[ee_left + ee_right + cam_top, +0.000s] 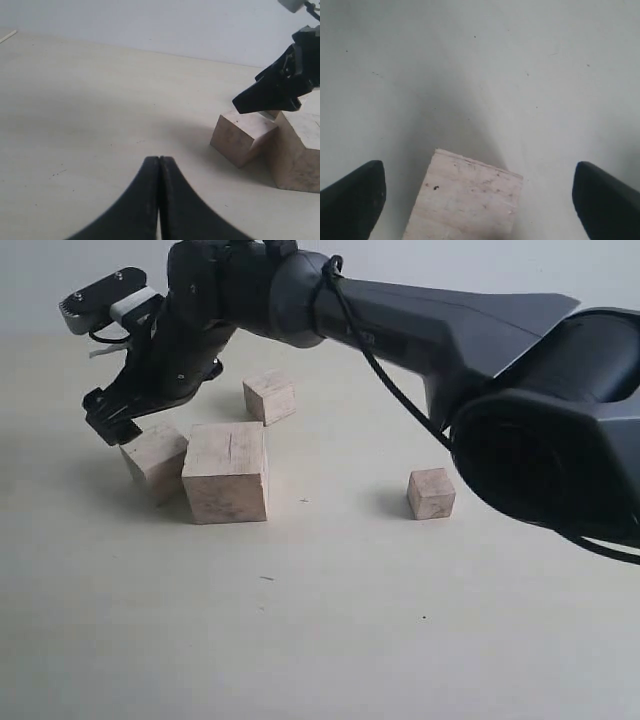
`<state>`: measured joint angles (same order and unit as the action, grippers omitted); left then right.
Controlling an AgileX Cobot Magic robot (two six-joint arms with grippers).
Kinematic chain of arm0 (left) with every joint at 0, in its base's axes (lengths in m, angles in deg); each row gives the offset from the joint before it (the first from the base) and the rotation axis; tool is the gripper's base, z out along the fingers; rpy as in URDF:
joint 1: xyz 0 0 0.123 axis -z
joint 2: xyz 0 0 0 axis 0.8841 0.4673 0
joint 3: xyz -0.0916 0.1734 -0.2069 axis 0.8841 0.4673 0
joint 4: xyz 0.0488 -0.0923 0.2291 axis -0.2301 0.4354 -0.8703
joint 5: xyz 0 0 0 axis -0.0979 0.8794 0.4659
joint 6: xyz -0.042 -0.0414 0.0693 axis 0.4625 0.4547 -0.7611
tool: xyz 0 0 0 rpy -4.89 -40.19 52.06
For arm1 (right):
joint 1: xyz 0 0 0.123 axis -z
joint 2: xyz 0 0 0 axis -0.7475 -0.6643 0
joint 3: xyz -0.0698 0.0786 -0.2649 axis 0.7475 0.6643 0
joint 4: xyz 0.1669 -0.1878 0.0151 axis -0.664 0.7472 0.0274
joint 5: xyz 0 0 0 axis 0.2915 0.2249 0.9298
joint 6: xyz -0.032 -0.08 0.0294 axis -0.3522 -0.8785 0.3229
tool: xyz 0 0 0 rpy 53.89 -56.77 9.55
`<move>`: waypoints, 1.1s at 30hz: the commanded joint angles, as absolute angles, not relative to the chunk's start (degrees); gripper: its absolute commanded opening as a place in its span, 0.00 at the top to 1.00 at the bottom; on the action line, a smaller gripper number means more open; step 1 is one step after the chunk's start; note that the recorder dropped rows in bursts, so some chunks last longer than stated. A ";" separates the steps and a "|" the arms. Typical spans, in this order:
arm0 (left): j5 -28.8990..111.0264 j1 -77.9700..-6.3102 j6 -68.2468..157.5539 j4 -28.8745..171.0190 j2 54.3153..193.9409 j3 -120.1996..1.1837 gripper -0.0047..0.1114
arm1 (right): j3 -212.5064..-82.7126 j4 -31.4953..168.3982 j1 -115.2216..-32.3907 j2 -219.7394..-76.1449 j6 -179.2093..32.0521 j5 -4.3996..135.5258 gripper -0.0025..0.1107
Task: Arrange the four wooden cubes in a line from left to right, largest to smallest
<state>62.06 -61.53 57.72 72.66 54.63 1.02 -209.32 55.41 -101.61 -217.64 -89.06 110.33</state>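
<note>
Four pale wooden cubes lie on the table. The largest cube (pixel 227 472), with a thin slit on top, stands left of centre. A mid-sized cube (pixel 155 458) sits turned at an angle against its left side. Another mid-sized cube (pixel 270 397) lies behind them, and the smallest cube (pixel 431 493) is off to the right. My right gripper (pixel 115 425) reaches across and hangs open just over the angled cube (pixel 470 200), one finger (pixel 355 195) on each side, not touching. My left gripper (pixel 159 165) is shut on nothing, high over bare table left of that cube (pixel 242 137).
The right arm (pixel 450 330) spans the back of the scene from right to left, above the rear cube. The pale table (pixel 320 640) runs on toward the front. A wall (pixel 160 20) rises behind the table.
</note>
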 commanded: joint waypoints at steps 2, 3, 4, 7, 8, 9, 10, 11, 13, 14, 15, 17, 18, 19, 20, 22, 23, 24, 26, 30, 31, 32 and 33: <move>61.63 -61.27 57.72 72.95 54.32 1.18 0.96 | -209.91 56.48 -101.84 -218.08 -87.80 110.36 0.14; 61.63 -61.27 57.72 72.95 54.32 1.18 0.96 | -209.91 56.48 -102.00 -218.19 -87.80 110.48 0.14; 61.63 -61.27 57.72 72.95 54.32 1.18 0.96 | -209.91 56.48 -102.00 -218.43 -87.80 110.51 0.14; 61.63 -61.27 57.72 72.95 54.32 1.18 0.96 | -209.91 56.48 -102.39 -219.14 -87.80 110.51 0.14; 61.63 -61.27 57.72 72.95 54.32 1.18 0.96 | -209.91 56.34 -102.54 -219.60 -87.80 110.51 0.14; 61.63 -61.27 57.72 72.95 54.32 1.18 0.96 | -209.91 56.34 -102.55 -219.99 -87.80 110.51 0.14; 61.63 -61.27 57.72 72.95 54.32 1.18 0.96 | -209.91 56.34 -102.55 -220.36 -87.80 110.63 0.14; 61.63 -61.27 57.72 72.95 54.32 1.18 0.96 | -209.91 56.34 -102.55 -220.70 -87.80 110.91 0.14; 61.63 -61.27 57.72 72.95 54.32 1.18 0.96 | -209.91 56.34 -102.55 -220.92 -87.68 111.13 0.14; 61.63 -61.27 57.72 72.95 54.32 1.18 0.96 | -209.91 56.48 -102.55 -221.04 -87.68 111.13 0.14; 61.63 -61.27 57.72 72.95 54.32 1.18 0.96 | -209.91 56.48 -102.55 -221.04 -87.68 111.13 0.14; 61.63 -61.27 57.72 72.95 54.32 1.18 0.96 | -209.91 56.69 -102.55 -221.04 -87.68 111.13 0.14; 61.63 -61.27 57.72 72.95 54.32 1.18 0.96 | -209.91 56.69 -102.55 -221.04 -87.68 111.13 0.15; 61.63 -61.27 57.72 72.95 54.32 1.18 0.96 | -209.91 56.69 -102.55 -221.04 -87.68 111.27 0.17; 61.63 -61.27 57.72 72.95 54.32 1.18 0.96 | -209.91 56.69 -102.55 -221.04 -87.68 111.27 0.21; 61.63 -61.27 57.72 72.95 54.32 1.18 0.96 | -209.91 56.69 -102.55 -221.04 -87.15 111.48 0.32; 61.63 -61.27 57.72 72.95 54.32 1.18 0.96 | -209.91 56.69 -102.55 -221.04 -86.23 111.48 0.40; 61.63 -61.27 57.72 72.95 54.32 1.18 0.96 | -209.91 56.69 -102.55 -221.04 -85.69 111.62 0.49; 61.63 -61.27 57.72 72.95 54.32 1.18 0.96 | -209.91 56.69 -102.55 -220.81 -85.69 112.68 0.69; 61.63 -61.27 57.72 72.95 54.32 1.18 0.96 | -209.91 56.86 -102.55 -219.29 -87.94 114.28 0.98; 61.63 -61.27 57.72 72.95 54.32 1.18 0.96 | -209.91 56.86 -102.55 -218.70 -88.69 114.28 0.98; 61.63 -61.27 57.72 72.95 54.32 1.18 0.96 | -209.91 56.86 -102.55 -217.28 -89.59 114.28 0.98; 61.63 -61.27 57.72 72.95 54.32 1.18 0.96 | -209.91 56.86 -102.55 -216.63 -89.89 114.28 0.98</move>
<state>62.06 -61.53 57.72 72.66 54.63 1.02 -209.32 56.37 -102.48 -219.49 -88.33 114.25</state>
